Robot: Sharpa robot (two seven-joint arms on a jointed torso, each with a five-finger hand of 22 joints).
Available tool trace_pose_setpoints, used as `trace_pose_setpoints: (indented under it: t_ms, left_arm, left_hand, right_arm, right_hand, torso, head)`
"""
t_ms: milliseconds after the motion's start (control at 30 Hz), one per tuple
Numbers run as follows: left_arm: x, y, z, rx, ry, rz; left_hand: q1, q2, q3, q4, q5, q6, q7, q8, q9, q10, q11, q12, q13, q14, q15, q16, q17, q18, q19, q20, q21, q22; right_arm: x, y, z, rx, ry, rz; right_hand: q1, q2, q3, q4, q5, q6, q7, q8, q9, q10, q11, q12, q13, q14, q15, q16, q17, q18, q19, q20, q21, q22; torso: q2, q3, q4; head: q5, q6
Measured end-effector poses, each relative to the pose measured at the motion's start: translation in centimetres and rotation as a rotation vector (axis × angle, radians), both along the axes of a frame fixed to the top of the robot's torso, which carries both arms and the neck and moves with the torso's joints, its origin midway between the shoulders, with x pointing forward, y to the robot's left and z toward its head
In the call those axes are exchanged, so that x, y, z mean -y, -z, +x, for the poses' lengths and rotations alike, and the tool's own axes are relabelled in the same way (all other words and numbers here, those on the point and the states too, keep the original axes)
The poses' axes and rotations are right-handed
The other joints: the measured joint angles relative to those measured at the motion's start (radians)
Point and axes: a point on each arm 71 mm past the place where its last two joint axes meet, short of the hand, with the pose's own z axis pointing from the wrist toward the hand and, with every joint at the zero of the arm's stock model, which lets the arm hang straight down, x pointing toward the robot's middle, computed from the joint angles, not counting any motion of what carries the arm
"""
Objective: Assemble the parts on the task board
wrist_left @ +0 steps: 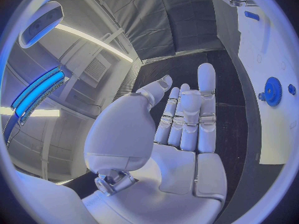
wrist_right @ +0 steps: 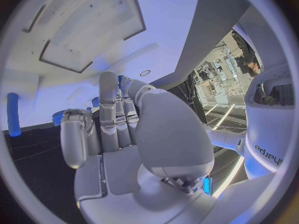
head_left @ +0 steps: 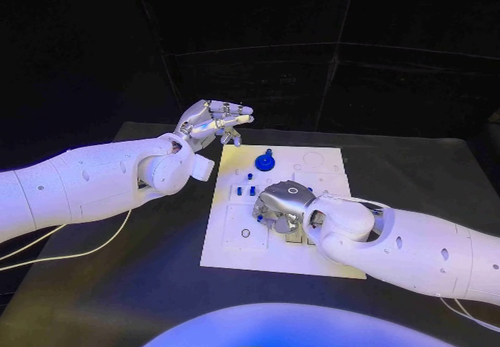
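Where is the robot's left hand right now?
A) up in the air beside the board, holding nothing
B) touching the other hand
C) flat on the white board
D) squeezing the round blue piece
A: the left hand is raised off the board's far left corner with fingers apart and nothing in them, clear of the round blue piece.

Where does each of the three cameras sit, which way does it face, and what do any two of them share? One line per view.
Head view: on the robot's head, looking down at the task board; both arms, left hand raised beyond the board, right hand over it.
Left wrist view: behind the left hand, whose fingers are extended, facing past it to the board's edge.
Right wrist view: behind the right hand, facing the board close up.
Shared: the blue gear-like part shows in head and left wrist views.
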Motion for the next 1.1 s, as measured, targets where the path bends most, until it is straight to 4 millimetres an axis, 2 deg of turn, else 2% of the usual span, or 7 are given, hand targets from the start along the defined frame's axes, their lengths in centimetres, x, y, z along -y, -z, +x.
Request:
trace_pose_setpoints:
  t_ms: [133, 233, 467, 733, 833, 967, 1100]
  left_arm:
    - [0.0, 0.0, 0.0, -0.002, 0.001, 0.0]
    - [0.0, 0.0, 0.0, -0.003, 0.001, 0.001]
    - [-0.1, 0.0, 0.1, -0.005, 0.0, 0.003]
    - [-0.4, 0.1, 0.2, -0.009, -0.005, 0.007]
    - [-0.4, 0.1, 0.2, -0.01, -0.006, 0.008]
    - [-0.5, 0.1, 0.3, -0.011, -0.005, 0.008]
    - [-0.3, 0.2, 0.3, -0.014, -0.001, 0.008]
  left_hand:
    - [0.0, 0.0, 0.0, 0.0, 0.0, 0.0, 0.0, 0.0, 0.0, 0.0, 0.0, 0.0, 0.0, 0.0, 0.0, 0.0, 0.0, 0.0, 0.0, 0.0, 0.0, 0.0]
    - [0.0, 0.0, 0.0, 0.0, 0.0, 0.0, 0.0, 0.0, 0.0, 0.0, 0.0, 0.0, 0.0, 0.0, 0.0, 0.0, 0.0, 0.0, 0.0, 0.0, 0.0, 0.0]
    - [0.0, 0.0, -0.003, -0.003, 0.0, -0.003, 0.003, 0.0, 0.0, 0.0, 0.0, 0.0, 0.0, -0.004, 0.004, 0.0, -0.001, 0.0, 0.0, 0.0, -0.004, -0.001]
    - [0.0, 0.0, -0.003, -0.003, -0.004, -0.004, 0.004, 0.0, 0.0, 0.0, 0.0, 0.004, 0.0, -0.004, 0.004, 0.0, -0.003, 0.0, 0.0, 0.0, -0.004, -0.002]
    - [0.0, 0.0, -0.003, -0.003, -0.004, -0.004, 0.004, 0.0, 0.0, 0.0, 0.0, 0.004, 0.0, -0.004, 0.004, 0.0, -0.003, 0.0, 0.0, 0.0, -0.004, -0.002]
    - [0.0, 0.0, -0.006, -0.003, -0.004, -0.004, 0.004, 0.0, 0.0, -0.001, 0.001, 0.004, 0.0, -0.004, 0.004, 0.0, -0.003, 0.0, 0.0, 0.0, -0.004, -0.002]
    - [0.0, 0.0, -0.008, -0.003, -0.004, -0.004, 0.004, 0.0, 0.0, -0.004, 0.004, 0.004, 0.0, -0.004, 0.004, 0.0, -0.003, 0.0, 0.0, 0.0, -0.004, -0.002]
  right_arm:
    - [0.0, 0.2, 0.0, -0.006, 0.001, -0.018]
    - [-0.1, 0.2, 0.1, -0.005, 0.001, -0.024]
    - [0.2, 0.2, 0.0, -0.001, 0.007, -0.022]
    - [2.6, -0.8, -0.7, 0.027, 0.041, 0.043]
    - [4.2, -1.9, -0.5, 0.044, 0.071, 0.066]
    - [6.1, -4.2, 1.1, 0.09, 0.126, 0.076]
    - [8.1, -5.4, 2.5, 0.114, 0.187, 0.057]
  right_hand:
    - [-0.043, -0.03, -0.015, 0.015, 0.0, -0.061, 0.012, -0.004, -0.007, -0.062, 0.017, -0.033, -0.016, 0.0, 0.011, 0.0, 0.0, 0.0, 0.002, 0.002, -0.027, 0.0]
    - [-0.058, -0.041, -0.027, 0.015, 0.0, -0.083, 0.017, -0.004, -0.007, -0.094, 0.024, -0.047, -0.019, 0.004, 0.015, 0.0, 0.0, 0.0, 0.0, 0.007, -0.031, 0.0]
    - [-0.062, -0.039, -0.048, 0.01, -0.004, -0.105, 0.018, -0.004, -0.006, -0.133, 0.031, -0.058, -0.022, 0.0, 0.018, 0.004, 0.001, 0.0, 0.0, 0.015, -0.038, 0.0]
    - [-0.062, -0.039, -0.054, 0.005, 0.003, -0.105, 0.018, -0.004, -0.004, -0.136, 0.027, -0.052, -0.02, 0.0, 0.018, 0.004, 0.002, 0.0, 0.0, 0.015, -0.038, 0.0]
    - [-0.062, -0.039, -0.066, 0.005, 0.003, -0.113, 0.009, -0.004, -0.004, -0.136, 0.027, -0.048, -0.02, 0.0, 0.018, 0.004, 0.002, 0.0, 0.0, 0.015, -0.042, 0.0]
    - [-0.077, -0.045, -0.101, 0.006, -0.001, -0.139, 0.003, -0.004, -0.004, -0.171, 0.022, -0.045, -0.02, 0.0, 0.018, 0.004, 0.002, 0.0, 0.0, 0.015, -0.049, 0.0]
    - [-0.077, -0.045, -0.166, 0.007, -0.001, -0.173, -0.021, -0.004, -0.004, -0.222, 0.028, -0.045, -0.02, 0.004, 0.022, 0.004, 0.002, 0.0, 0.002, 0.017, -0.049, 0.0]
  torso:
    - [0.0, -0.0002, -0.0001]
    - [0.0, -0.0003, -0.0001]
    - [-0.001, -0.0002, -0.0007]
    - [-0.002, 0.0007, -0.0017]
    - [-0.002, 0.0005, -0.0025]
    - [-0.003, 0.0, -0.0035]
    - [-0.003, 0.0, -0.0045]
  head:
    - [0.0, 0.0]
    - [0.0, 0.001]
    - [-0.002, 0.001]
    - [-0.012, 0.012]
    - [-0.018, 0.018]
    - [-0.028, 0.029]
    - [-0.033, 0.036]
